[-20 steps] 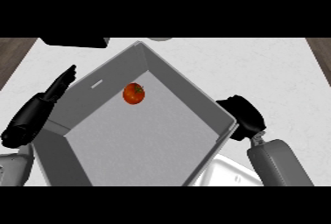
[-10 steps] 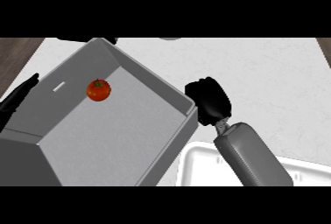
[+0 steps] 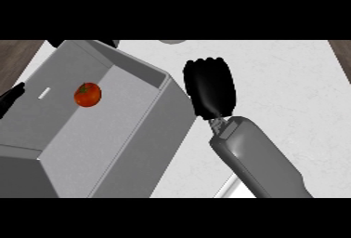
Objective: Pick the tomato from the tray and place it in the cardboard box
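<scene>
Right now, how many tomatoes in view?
1. The tomato sits inside the grey box, toward its far left corner. The right hand is outside the box, to its right, holding nothing. The box walls could hide others.

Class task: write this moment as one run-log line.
tomato: inside grey box | right robot hand: beside box, holding nothing | left robot hand: at left edge

Evenly lit counter seen steeply from above — bright, soft light with no glare.

The white counter (image 3: 288,93) is bright, flat and almost shadowless. The grey box (image 3: 147,118) shows shading — its inner floor pale, its outer wall and near corner darker. The tomato (image 3: 87,94) carries a small highlight. The black right hand (image 3: 210,88) reads as a dark mass, little detail.
</scene>
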`<act>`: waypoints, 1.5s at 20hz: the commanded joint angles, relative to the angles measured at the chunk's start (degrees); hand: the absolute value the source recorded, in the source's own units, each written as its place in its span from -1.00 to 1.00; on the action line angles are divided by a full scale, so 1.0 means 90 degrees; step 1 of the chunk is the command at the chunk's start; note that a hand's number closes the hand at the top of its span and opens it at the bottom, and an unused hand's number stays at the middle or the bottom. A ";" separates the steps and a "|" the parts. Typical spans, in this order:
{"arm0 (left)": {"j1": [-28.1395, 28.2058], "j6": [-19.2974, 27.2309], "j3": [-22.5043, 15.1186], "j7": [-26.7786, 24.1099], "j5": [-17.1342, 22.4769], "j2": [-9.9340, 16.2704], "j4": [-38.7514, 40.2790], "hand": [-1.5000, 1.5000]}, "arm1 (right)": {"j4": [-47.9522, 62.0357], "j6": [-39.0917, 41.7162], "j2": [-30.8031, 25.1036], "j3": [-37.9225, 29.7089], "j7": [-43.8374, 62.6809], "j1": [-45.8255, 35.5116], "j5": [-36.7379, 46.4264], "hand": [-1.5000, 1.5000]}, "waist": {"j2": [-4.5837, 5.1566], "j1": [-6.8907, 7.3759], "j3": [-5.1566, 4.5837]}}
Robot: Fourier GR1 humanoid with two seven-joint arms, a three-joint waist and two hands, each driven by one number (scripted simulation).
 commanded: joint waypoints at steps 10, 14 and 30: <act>-0.0717 0.0089 -0.0744 0.0151 0.0203 -0.1297 -0.0165 0.00 | 0.0364 -0.0547 0.0431 0.0612 0.3731 -0.1602 -0.0291 1.00 | 0.0060 -0.0194 -0.0058; -0.0658 0.0147 -0.0833 0.0282 0.0047 -0.1410 -0.0298 0.00 | 0.0909 -0.0077 0.0429 0.0456 0.3851 -0.1951 -0.0735 1.00 | 0.0077 -0.0242 -0.0050; -0.0624 0.0288 -0.0673 0.0602 -0.0031 -0.1699 -0.0581 0.00 | 0.2080 0.1017 0.0426 0.0076 0.3222 -0.1442 -0.3663 -1.00 | 0.0060 -0.0518 -0.0035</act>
